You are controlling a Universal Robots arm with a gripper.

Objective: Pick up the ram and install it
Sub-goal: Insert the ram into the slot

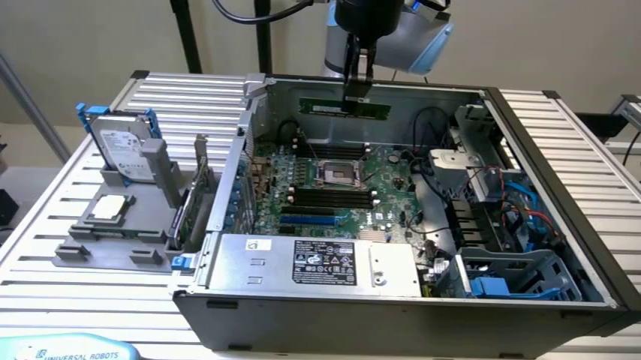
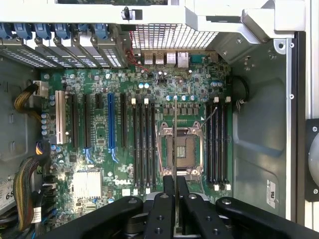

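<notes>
FINGERS (image 1: 358, 82): nearly closed, clamped on ram (image 1: 326, 108) | RAM: gripped at top edge, level, hanging in air over open case (image 1: 401, 315), clear of motherboard (image 1: 331, 187) | WRIST VIEW: ram (image 2: 175, 139) seen edge-on between fingers (image 2: 169, 191), above socket (image 2: 180, 152), beside slots (image 2: 217, 144) | CASE: lying on table (image 1: 180, 97)

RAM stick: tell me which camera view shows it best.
The exterior view: the RAM stick shows its green face broadside, held by the gripper above the motherboard. The wrist view sees it edge-on, a thin line between the fingers.
</notes>
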